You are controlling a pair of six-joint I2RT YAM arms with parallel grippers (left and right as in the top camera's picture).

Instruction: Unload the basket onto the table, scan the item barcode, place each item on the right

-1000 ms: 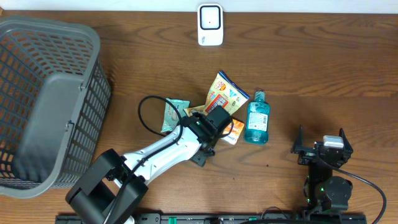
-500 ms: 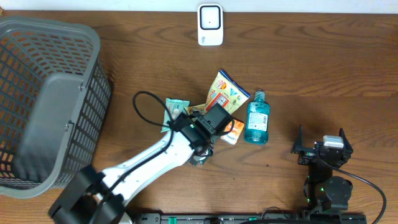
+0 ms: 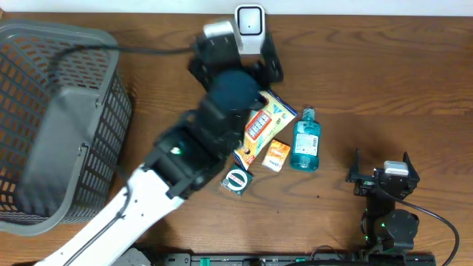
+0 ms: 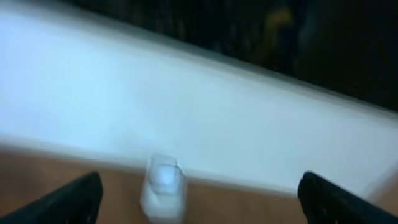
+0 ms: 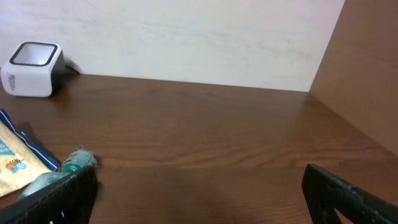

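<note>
The white barcode scanner (image 3: 251, 16) stands at the table's back edge, almost fully in view beside my raised left arm. My left gripper (image 3: 244, 50) hovers high above the table, open and empty. In the blurred left wrist view the scanner (image 4: 163, 186) shows between the spread fingers (image 4: 78, 198). The items lie mid-table: a yellow snack packet (image 3: 263, 120), a small orange packet (image 3: 276, 155), a blue bottle (image 3: 305, 140) and a teal pouch with a round label (image 3: 236, 179). My right gripper (image 3: 383, 177) rests open at the front right, apart from them.
A grey mesh basket (image 3: 55, 118) fills the left side. The right wrist view shows the scanner (image 5: 31, 60), the snack packet's edge (image 5: 15, 158) and the bottle cap (image 5: 76, 160) at the left, with a wooden side wall (image 5: 367, 68) at the right.
My left arm has risen off the item pile and swung to point toward the back, its jaws opening. The teal pouch now lies at the front of the pile. The right arm is still.
</note>
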